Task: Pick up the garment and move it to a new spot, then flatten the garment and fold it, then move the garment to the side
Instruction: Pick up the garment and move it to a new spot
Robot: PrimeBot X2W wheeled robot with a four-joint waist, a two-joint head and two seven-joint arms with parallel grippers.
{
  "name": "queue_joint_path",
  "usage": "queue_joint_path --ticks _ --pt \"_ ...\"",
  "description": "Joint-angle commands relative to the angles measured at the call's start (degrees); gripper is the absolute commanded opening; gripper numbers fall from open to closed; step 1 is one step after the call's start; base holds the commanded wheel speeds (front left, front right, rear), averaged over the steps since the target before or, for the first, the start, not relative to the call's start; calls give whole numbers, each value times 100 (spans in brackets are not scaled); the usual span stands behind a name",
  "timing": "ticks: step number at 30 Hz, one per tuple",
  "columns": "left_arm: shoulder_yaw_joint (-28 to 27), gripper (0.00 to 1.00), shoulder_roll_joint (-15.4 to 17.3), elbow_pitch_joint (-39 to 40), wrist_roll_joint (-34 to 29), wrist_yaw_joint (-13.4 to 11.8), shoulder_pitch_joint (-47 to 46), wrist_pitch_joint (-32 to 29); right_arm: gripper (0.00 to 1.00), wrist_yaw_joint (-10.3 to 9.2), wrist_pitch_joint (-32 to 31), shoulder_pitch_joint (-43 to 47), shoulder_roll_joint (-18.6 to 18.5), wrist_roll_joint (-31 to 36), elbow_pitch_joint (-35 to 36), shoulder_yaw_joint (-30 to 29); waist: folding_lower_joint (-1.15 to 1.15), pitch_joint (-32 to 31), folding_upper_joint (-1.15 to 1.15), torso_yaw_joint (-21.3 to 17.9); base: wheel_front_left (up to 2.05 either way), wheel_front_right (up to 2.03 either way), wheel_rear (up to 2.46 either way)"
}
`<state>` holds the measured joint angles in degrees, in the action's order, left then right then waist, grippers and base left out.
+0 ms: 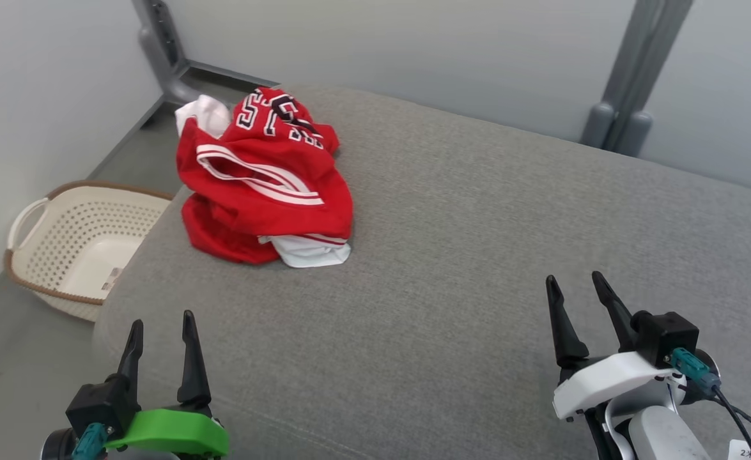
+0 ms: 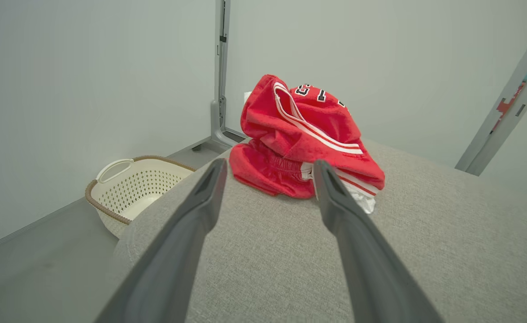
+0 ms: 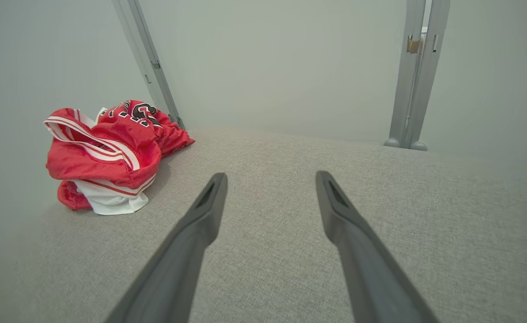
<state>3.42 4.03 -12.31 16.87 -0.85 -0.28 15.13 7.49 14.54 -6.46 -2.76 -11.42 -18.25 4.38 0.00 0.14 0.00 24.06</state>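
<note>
The garment (image 1: 266,182) is a red jersey with white stripes and black-and-white lettering, lying crumpled in a heap at the far left corner of the grey padded surface (image 1: 477,255). It also appears ahead in the left wrist view as the garment (image 2: 299,139) and at the left of the right wrist view as the garment (image 3: 106,152). My left gripper (image 1: 161,319) stands open at the near left edge, well short of the heap. My right gripper (image 1: 573,281) is open at the near right, far from the cloth. Nothing is between either pair of fingers.
A cream perforated laundry basket (image 1: 75,246) with a brown rim sits on the floor left of the surface, seen too as the basket (image 2: 133,190). Grey metal posts (image 1: 631,96) stand behind along the pale wall. The surface's left edge drops off beside the garment.
</note>
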Motion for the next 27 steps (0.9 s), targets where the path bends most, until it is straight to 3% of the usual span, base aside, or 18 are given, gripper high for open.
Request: queue_joint_path --ticks 1,16,23,27 --pt "-30 100 19 21 11 -20 135 4 100 0 22 -71 -23 -46 -16 22 0 -11 0 551 0 0 0" --pt "-221 100 -15 324 67 -133 384 4 100 0 0 -372 -24 -89 -203 394 0 90 0 645 0 0 0" --pt "-130 100 68 90 169 1 13 -194 100 0 16 -332 -24 -72 -227 362 0 105 0 622 0 0 0" --pt "-102 100 104 -334 407 210 -598 -558 100 0 -15 -282 -24 21 -171 264 0 178 0 601 0 0 0"
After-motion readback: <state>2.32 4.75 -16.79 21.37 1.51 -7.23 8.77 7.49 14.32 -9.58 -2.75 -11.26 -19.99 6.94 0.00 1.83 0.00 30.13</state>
